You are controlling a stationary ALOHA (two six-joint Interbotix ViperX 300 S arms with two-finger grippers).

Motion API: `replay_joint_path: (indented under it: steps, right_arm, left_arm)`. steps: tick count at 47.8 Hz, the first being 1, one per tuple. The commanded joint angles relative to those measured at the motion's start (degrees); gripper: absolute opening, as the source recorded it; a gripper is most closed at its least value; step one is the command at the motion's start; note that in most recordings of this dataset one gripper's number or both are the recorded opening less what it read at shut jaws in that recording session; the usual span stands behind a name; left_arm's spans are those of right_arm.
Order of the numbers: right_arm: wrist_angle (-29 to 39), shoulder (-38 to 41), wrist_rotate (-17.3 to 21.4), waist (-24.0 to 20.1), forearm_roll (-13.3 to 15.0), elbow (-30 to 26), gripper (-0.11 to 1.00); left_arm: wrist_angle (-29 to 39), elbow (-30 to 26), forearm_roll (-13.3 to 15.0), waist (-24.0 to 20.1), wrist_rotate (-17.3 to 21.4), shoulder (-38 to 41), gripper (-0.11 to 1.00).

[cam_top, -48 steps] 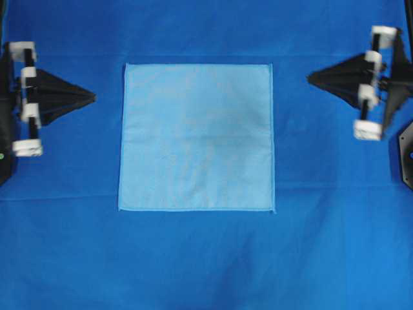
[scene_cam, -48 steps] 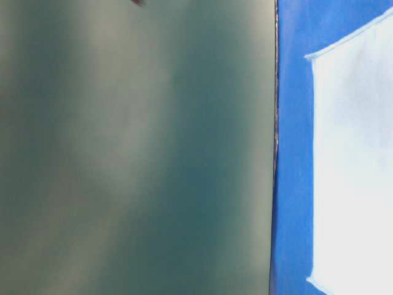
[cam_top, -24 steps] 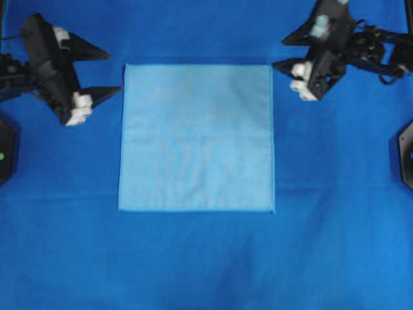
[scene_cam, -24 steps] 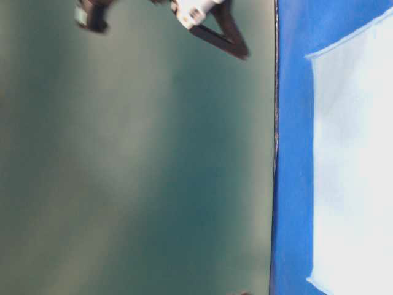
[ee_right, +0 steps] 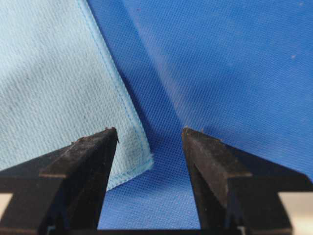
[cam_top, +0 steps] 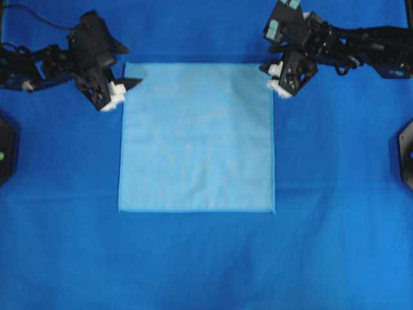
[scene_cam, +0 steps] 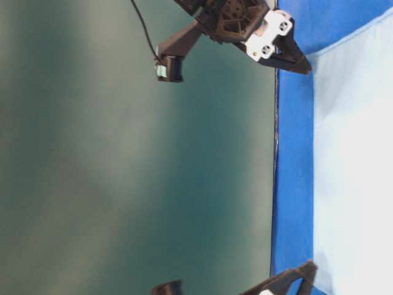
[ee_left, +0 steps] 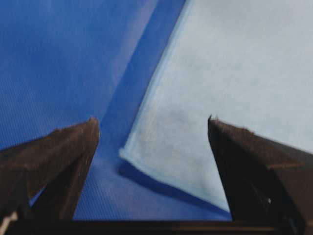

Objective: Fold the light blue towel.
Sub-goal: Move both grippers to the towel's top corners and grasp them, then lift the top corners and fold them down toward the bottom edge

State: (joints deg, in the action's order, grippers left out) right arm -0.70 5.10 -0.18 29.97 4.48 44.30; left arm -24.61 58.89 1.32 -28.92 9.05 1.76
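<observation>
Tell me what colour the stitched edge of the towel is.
A slightly deeper blue than the pale towel; clearest in the right wrist view.

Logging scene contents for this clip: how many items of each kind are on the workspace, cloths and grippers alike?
Light blue towel: 1
Royal-blue table covering: 1
Grippers: 2, left gripper and right gripper, both open, one at each far corner of the towel
Total: 4
</observation>
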Motion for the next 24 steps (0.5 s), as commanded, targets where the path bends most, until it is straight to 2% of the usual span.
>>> replay_joint_path:
  steps: [1, 9, 15, 18, 20, 23, 24]
  right_arm:
    - [-0.7, 0.09, -0.09, 0.26, 0.18, -1.05, 0.59]
    - [-1.14, 1.58, -0.09, 0.88, 0.18, -0.79, 0.58]
    - [-1.23, 2.46, -0.26, 0.88, 0.35, -0.79, 0.53]
    - [-1.05, 2.64, -0.26, 0.88, 0.53, -0.7, 0.46]
    - [-0.97, 2.64, -0.35, 0.88, 0.7, -0.62, 0.38]
    - [-0.88, 2.55, -0.44, 0.7, 0.88, -0.62, 0.21]
    - [-0.79, 2.55, -0.44, 0.62, 0.88, -0.62, 0.13]
  left_arm:
    - [-0.44, -1.49, 0.0, -0.79, 0.18, 1.49, 0.85]
    - [0.0, -1.58, 0.09, -1.58, 0.18, 2.11, 0.85]
    - [2.02, -1.93, 0.09, -2.2, 0.0, 2.29, 0.8]
    - [4.48, -2.55, 0.09, -2.29, 0.26, 2.46, 0.7]
    - [5.71, -2.9, 0.0, -2.29, 0.35, 2.64, 0.6]
    - [7.47, -3.43, 0.0, -2.29, 0.53, 2.81, 0.4]
    - [8.09, -3.6, 0.09, -2.2, 0.53, 2.9, 0.31]
